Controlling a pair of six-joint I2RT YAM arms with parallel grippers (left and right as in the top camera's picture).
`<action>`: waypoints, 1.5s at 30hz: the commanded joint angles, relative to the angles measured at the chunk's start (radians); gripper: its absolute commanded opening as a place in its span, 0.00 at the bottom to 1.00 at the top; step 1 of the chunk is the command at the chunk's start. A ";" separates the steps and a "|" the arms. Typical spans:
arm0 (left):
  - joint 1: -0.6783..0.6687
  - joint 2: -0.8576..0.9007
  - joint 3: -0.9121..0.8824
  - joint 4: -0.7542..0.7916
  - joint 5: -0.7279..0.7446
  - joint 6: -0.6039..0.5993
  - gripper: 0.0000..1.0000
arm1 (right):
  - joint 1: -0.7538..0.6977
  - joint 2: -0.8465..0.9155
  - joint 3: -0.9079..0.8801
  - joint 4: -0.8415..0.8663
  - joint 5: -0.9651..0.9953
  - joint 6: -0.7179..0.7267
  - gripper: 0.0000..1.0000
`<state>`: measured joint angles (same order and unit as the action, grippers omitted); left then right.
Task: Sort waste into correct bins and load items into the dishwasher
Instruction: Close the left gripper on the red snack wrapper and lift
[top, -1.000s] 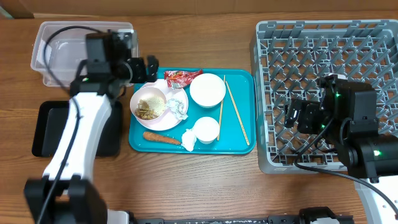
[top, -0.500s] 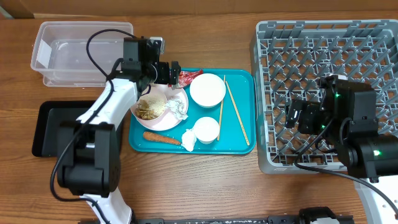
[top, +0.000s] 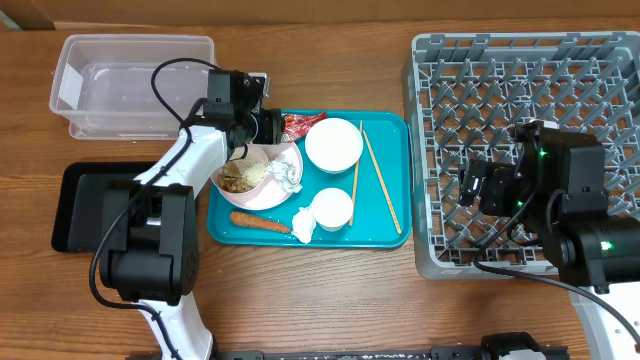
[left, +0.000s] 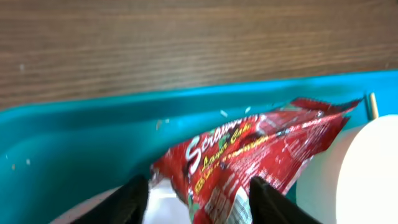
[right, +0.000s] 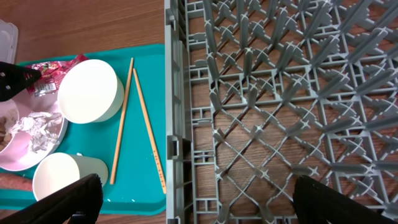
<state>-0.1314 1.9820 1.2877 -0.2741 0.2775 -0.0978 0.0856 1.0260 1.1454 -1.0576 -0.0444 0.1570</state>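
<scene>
The left gripper (left: 198, 200) sits at the teal tray's (left: 74, 134) back rim, fingers apart astride the red snack wrapper (left: 261, 146), white bowl (left: 364, 171) tight alongside; the right gripper (right: 196, 194) gapes wide above the dish rack's (right: 280, 93) interior, left of centre.

Left wrist view: red snack wrapper (left: 261, 140) print is too blurred to read fully. Its lower end runs off the bottom edge between the left gripper (left: 199, 190) fingers (left: 134, 199); can't tell if the pads touch it. Bowl (left: 364, 168) is cut by the right edge.

Right wrist view: right gripper (right: 203, 199) fingers (right: 71, 199) are clipped at the bottom corners. Dish rack (right: 280, 93) is cut at top, right and bottom, plate (right: 25, 149) at left.

Overhead: right part of the black tray (top: 85, 205) is under the left arm, and the dish rack's lower right is under the right arm.
</scene>
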 joint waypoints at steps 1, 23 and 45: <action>-0.008 0.010 0.017 -0.014 0.005 0.005 0.44 | -0.003 -0.003 0.028 0.005 0.006 0.000 1.00; -0.006 -0.024 0.019 0.008 -0.058 0.004 0.49 | -0.003 -0.003 0.028 -0.001 0.006 0.000 1.00; -0.023 0.065 0.018 0.156 -0.074 -0.064 0.59 | -0.003 -0.003 0.027 -0.011 0.006 0.000 1.00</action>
<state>-0.1318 2.0056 1.2888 -0.1337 0.2058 -0.1329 0.0856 1.0260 1.1454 -1.0672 -0.0444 0.1566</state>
